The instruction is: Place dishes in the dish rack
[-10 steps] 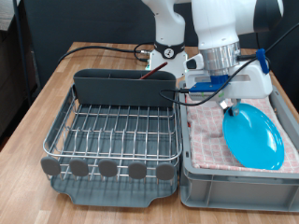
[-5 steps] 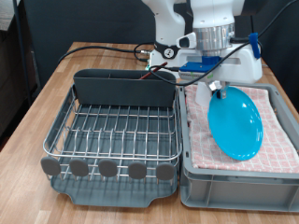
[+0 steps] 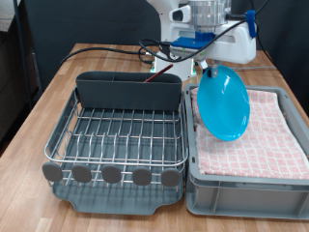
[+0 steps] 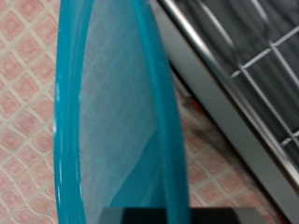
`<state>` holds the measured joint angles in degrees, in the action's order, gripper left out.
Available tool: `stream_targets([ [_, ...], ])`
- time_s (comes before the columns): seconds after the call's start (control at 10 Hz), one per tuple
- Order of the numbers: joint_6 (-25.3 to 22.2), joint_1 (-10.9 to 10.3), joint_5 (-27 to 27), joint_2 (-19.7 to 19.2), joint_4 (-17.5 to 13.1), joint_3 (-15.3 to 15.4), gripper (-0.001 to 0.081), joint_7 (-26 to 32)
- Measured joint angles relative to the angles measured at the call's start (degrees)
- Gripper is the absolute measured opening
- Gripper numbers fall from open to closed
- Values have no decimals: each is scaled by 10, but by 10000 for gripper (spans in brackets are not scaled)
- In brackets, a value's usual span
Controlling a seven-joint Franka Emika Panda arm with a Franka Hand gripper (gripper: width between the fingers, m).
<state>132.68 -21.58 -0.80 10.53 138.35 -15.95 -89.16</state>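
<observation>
The exterior view shows the pincer (image 3: 207, 68) gripping the top edge of the light-blue plate (image 3: 223, 103), which hangs on edge below it, clear of the pink checked towel (image 3: 275, 135) that lines the grey bin (image 3: 246, 187) beneath. The wrist view shows what the exterior cannot: the plate (image 4: 112, 112) seen almost edge-on, its rim running down into the dark finger (image 4: 159, 215) at the frame's edge, with the towel (image 4: 28, 65) on one side and the bin's (image 4: 257, 75) grey wall and the rack's wire bars on the other. The pincer is closed narrowly on the plate's rim. Only the exterior view takes in the whole dish rack (image 3: 116, 135), which sits on the wooden bench (image 3: 58, 87) beside and below the pincer, just beside the bin. Its wire grid carries no dishes; the tall cutlery box (image 3: 128, 90) stands at its far end, level with the hanging plate.
</observation>
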Motion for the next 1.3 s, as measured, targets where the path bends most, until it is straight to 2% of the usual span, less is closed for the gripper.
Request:
stream_targets([
  [0.1, -54, 7, -11, 12, -15, -1, 38, -1],
  [0.2, -86, 10, -16, 17, -22, -2, 38, -1],
  [0.4, -79, 10, -22, 15, -21, -1, 38, -1],
  [0.7, -121, 23, -99, 16, -40, -7, 38, 28],
  [1.0, -158, 45, -160, 17, -67, -38, 38, 131],
  [1.3, -129, 62, -211, 17, -81, -81, 38, 288],
])
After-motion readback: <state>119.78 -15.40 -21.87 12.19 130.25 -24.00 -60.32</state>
